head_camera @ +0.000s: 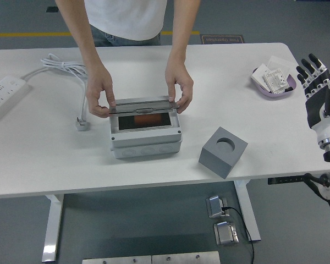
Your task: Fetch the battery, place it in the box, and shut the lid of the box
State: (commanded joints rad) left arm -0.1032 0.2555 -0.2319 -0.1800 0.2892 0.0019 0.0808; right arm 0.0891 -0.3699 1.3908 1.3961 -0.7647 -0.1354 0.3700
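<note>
A grey box [146, 144] with a dark see-through lid [143, 104] sits mid-table. A person at the far side holds the lid at both ends, one hand [100, 91] on the left and the other hand [179, 85] on the right, with the lid raised at the box's back edge. An orange patch shows inside the box. My right hand [318, 77] hovers beyond the table's right edge, fingers spread and holding nothing. A purple tray [259, 87] at the far right holds small white packets [275, 80]; I cannot tell whether a battery is among them. My left hand is out of view.
A grey cube [223, 151] with a round hole on top stands right of the box near the front edge. A white power strip [3, 91] lies at the far left, its white cable [71, 71] and plug [81, 124] beside the box.
</note>
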